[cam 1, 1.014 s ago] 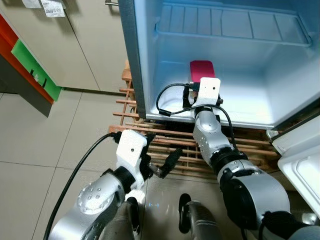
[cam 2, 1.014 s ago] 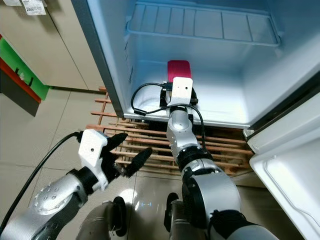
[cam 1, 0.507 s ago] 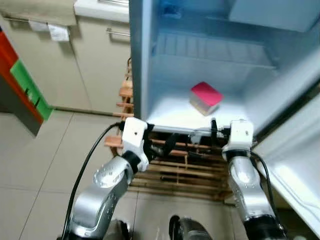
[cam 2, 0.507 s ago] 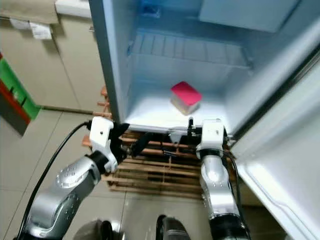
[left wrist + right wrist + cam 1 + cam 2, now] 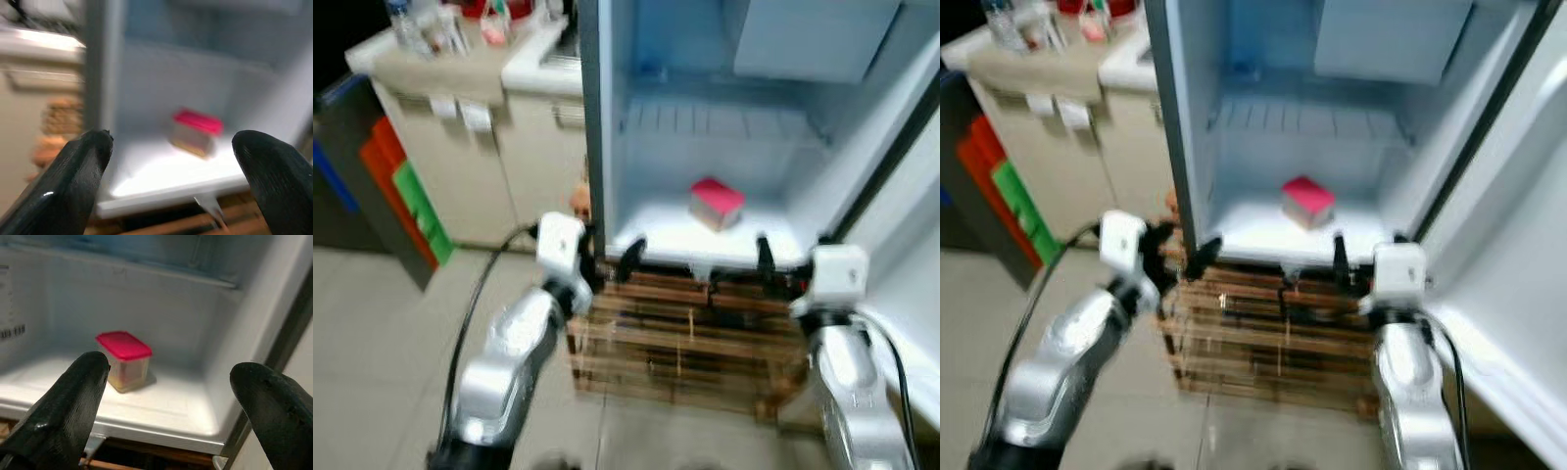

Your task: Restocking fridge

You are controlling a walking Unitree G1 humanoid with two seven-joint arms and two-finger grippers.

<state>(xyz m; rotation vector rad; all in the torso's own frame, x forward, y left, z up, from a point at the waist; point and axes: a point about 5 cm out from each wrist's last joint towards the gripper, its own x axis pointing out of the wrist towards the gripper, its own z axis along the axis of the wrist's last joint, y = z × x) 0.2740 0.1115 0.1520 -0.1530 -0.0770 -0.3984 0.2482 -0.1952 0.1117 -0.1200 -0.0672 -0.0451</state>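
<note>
A small box (image 5: 124, 360) with a red lid is being shown on the floor of the open fridge (image 5: 607, 127), towards the middle, apart from the walls and upright. Both grippers are being held outside the fridge, just in front of its lower lip and above the wooden pallet (image 5: 685, 343): the left gripper (image 5: 612, 264) near the left wall, the right gripper (image 5: 773, 266) further right, each with fingers spread wide and nothing between them. The box is being judged as light and stiff (its clear sides look like hard plastic, and what is inside cannot be made out), and probably slick. If it is to be taken up again, it is best pinched across the two short sides below the lid rim, since a snap-on lid may be pulled loose.
</note>
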